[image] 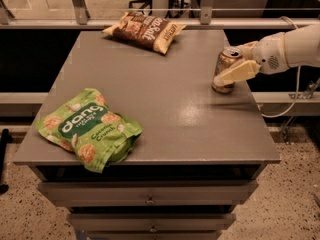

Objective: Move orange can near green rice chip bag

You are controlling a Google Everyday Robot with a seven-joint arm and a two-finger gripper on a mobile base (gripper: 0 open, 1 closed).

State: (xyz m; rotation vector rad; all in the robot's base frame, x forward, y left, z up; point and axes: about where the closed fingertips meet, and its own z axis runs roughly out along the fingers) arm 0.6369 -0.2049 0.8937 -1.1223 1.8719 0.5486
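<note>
Evidently set for a side grasp, the gripper reaches in from the right, spread wide enough to bracket the can, one finger crossing its front; no squeeze shows yet. The can stands upright near the table's right edge, well apart from the green bag at the front left corner.
</note>
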